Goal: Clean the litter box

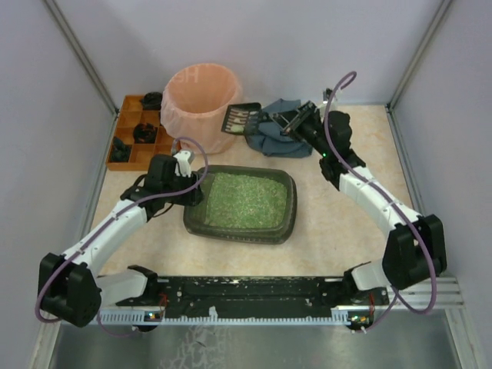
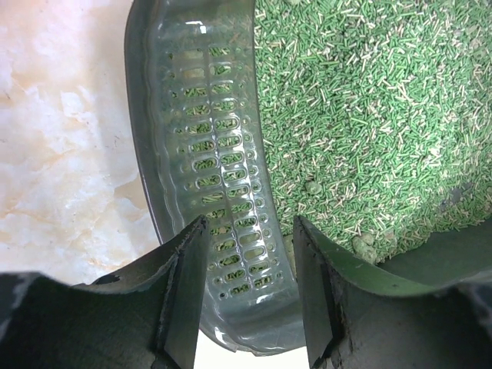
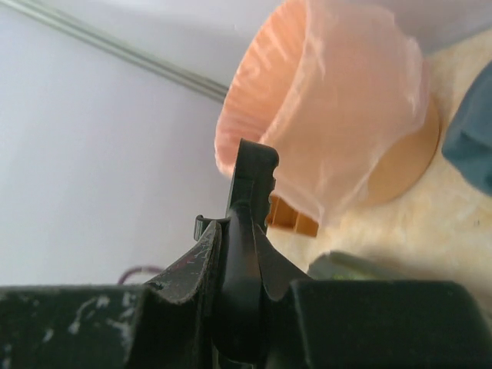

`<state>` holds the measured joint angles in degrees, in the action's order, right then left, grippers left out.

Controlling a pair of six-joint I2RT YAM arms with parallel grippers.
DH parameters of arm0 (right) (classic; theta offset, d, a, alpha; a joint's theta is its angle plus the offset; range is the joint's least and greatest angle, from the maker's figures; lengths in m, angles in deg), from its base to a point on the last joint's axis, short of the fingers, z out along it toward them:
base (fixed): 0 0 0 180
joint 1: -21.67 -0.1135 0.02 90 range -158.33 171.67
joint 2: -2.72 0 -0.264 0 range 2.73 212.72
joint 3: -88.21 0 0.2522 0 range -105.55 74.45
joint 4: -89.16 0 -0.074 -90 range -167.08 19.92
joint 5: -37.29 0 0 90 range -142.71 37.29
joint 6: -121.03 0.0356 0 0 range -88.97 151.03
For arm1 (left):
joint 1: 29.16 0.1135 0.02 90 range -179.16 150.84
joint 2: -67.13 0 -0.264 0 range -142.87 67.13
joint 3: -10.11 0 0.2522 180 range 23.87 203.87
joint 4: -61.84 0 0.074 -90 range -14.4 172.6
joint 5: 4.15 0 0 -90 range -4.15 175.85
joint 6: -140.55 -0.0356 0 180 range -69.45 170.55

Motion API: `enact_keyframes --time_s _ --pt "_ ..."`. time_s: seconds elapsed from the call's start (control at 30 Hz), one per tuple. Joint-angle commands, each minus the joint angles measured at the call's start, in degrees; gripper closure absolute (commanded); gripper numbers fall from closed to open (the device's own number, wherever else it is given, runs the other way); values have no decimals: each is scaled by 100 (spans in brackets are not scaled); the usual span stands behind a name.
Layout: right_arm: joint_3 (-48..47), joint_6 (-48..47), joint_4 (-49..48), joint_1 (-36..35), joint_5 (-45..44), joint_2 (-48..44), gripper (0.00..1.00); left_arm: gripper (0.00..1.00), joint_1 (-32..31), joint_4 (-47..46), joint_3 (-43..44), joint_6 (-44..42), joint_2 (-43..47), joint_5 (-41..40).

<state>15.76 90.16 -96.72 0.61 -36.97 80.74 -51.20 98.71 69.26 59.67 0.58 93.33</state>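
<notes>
One litter box (image 1: 238, 231) sits near the middle of the bench (image 1: 346, 246), a shallow dark olive-grey tray with rounded corners. It is filled edge to edge with green litter (image 1: 246, 198). Up close the litter (image 2: 369, 115) is a bed of short green and pale sticks with a few small clumps among them, and the tray's inner wall (image 2: 215, 154) is punched with rows of slots.

The left arm (image 1: 115, 227) reaches in to the box's left end. From where I stand the left jaws are parted a little and hang over that rim. One finger (image 2: 184, 292) is on the bench side and the other over the litter, with the slotted wall between them. I cannot tell whether either pad touches the plastic.

The right arm (image 1: 369, 192) stretches to the far side, well apart from the box. The right jaws are pressed tight on the black handle of a dark slotted scoop (image 1: 241, 118), whose handle (image 3: 250, 192) stands up between them. The scoop head hangs beside the round bin (image 1: 201, 100), which is lined with a pink bag (image 3: 330, 115). There is a faint mark high on the liner that I cannot read.

A crumpled blue cloth (image 1: 277, 138) lies just right of the bin, under the scoop. An orange wooden tray (image 1: 127, 142) of small compartments holding dark bits sits to the bin's left.
</notes>
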Motion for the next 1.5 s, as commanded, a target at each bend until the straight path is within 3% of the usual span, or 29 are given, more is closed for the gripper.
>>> enact_keyframes --time_s 0.0,0.2,0.3,0.4,0.53,0.87,1.03,1.33,1.47 --pt "-1304 -57 364 -124 -826 580 100 46 -16 -123 14 24 172 -167" --pt "-2809 -662 832 -354 -1880 1787 100 46 -9 -119 6 19 165 -187" --pt "-3599 -1432 888 -547 -2403 2421 100 46 -8 -105 22 22 135 -164" --pt "-4452 -2353 981 -691 -2504 2996 100 46 -10 -103 10 29 154 -161" --pt "-4910 -3544 518 -873 -2407 3427 100 46 -11 -105 -12 28 192 -173" --pt "-4820 -6448 -384 -1304 -1761 3444 100 47 -6 -97 23 10 94 -174" --pt "-4782 -8495 -335 -1699 -1507 3423 100 47 -8 -88 26 10 72 -195" --pt "-4487 -9950 -668 -1998 -1119 3226 100 47 -3 -86 15 15 85 -217" --pt "-4441 -10080 -750 -2013 -1095 3147 100 47 -2 -79 23 9 71 -211"
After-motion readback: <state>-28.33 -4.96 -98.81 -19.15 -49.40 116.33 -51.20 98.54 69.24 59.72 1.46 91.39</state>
